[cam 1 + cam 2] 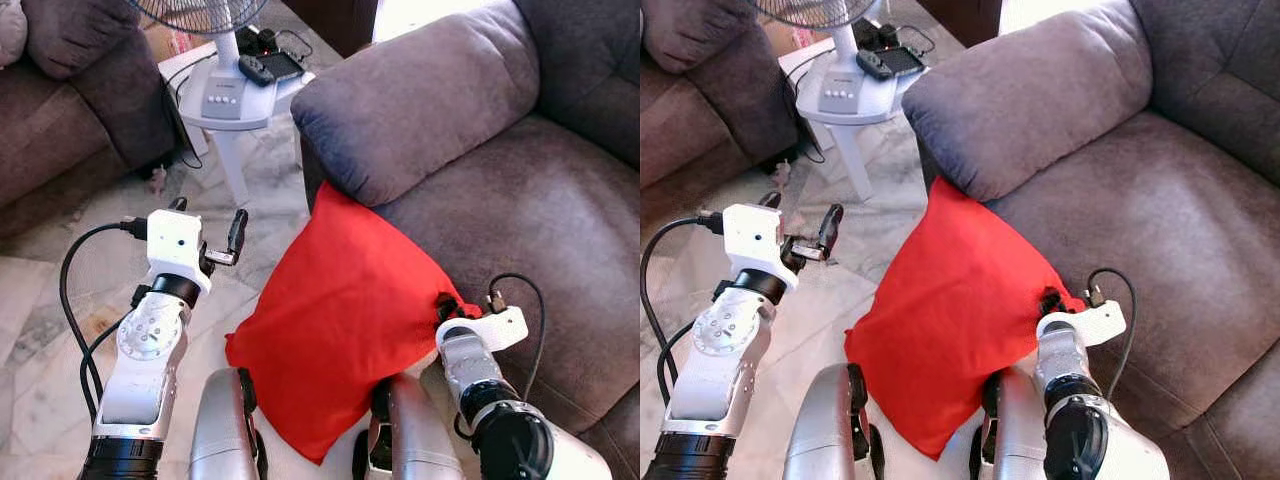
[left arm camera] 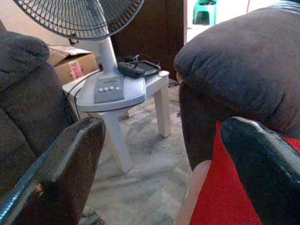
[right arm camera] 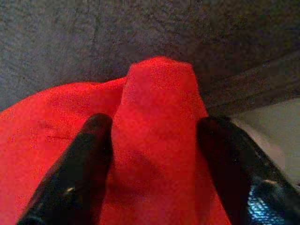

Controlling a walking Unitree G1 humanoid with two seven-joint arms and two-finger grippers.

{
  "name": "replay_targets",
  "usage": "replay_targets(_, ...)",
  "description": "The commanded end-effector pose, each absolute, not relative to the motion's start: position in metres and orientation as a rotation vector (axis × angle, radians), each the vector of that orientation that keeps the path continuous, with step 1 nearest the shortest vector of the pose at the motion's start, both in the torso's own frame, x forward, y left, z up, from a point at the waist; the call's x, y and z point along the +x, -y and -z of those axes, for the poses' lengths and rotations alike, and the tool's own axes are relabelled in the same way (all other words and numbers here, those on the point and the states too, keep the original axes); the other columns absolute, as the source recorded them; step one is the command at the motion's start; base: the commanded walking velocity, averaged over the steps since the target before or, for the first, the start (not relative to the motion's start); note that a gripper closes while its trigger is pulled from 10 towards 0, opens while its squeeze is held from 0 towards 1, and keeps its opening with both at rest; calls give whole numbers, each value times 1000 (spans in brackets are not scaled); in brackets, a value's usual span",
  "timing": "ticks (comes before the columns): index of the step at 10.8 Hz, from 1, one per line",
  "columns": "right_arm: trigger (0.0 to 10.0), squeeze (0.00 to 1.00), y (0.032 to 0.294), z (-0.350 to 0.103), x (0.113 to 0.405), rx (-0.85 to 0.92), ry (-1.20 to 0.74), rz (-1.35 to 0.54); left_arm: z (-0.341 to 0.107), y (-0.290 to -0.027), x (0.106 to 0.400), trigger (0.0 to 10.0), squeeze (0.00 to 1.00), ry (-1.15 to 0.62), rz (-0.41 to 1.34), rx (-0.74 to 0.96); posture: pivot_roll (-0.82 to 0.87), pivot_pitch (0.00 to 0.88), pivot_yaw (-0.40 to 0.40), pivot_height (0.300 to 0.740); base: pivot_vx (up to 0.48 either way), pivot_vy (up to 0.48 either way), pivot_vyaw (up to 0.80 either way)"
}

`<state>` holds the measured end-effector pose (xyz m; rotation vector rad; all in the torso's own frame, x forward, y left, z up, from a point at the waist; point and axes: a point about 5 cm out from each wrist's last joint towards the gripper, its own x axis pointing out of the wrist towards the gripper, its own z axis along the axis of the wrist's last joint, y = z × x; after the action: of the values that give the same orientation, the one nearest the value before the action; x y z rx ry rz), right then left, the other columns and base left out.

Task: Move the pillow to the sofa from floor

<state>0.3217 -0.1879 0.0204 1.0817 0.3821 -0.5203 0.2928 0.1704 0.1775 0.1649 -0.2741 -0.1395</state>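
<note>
The red pillow (image 1: 340, 310) leans tilted against the front of the grey sofa (image 1: 520, 200), its top corner under the armrest (image 1: 410, 100) and its lower part off the floor in front of my body. My right gripper (image 3: 154, 124) is shut on the pillow's right corner, with red fabric bunched between the black fingers (image 3: 89, 154), close to the sofa seat edge (image 1: 447, 305). My left gripper (image 1: 208, 215) is raised to the left of the pillow, open and holding nothing. In the left wrist view its fingers (image 2: 75, 159) frame the armrest and a strip of the pillow (image 2: 225, 197).
A white side table (image 1: 235, 150) carrying a fan's base (image 1: 225, 90), a remote and a phone (image 1: 270, 68) stands beyond my left gripper. A second dark sofa (image 1: 60, 110) fills the far left. A cardboard box (image 2: 70, 68) sits behind the table. Marble floor (image 1: 40, 330) lies below.
</note>
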Motion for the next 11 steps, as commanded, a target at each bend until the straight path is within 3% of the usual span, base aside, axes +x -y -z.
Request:
replay_targets(1,0,0,190,-16,318,1084,-396,541,-175,-171,291,10000,0,255,139,166,151,231,-40,586,0,0,0)
replay_targets(11,0,0,189,-19,321,963,-413,475,-166,-166,300,10000,0,214,157,177,143,196,-34,586,0,0,0)
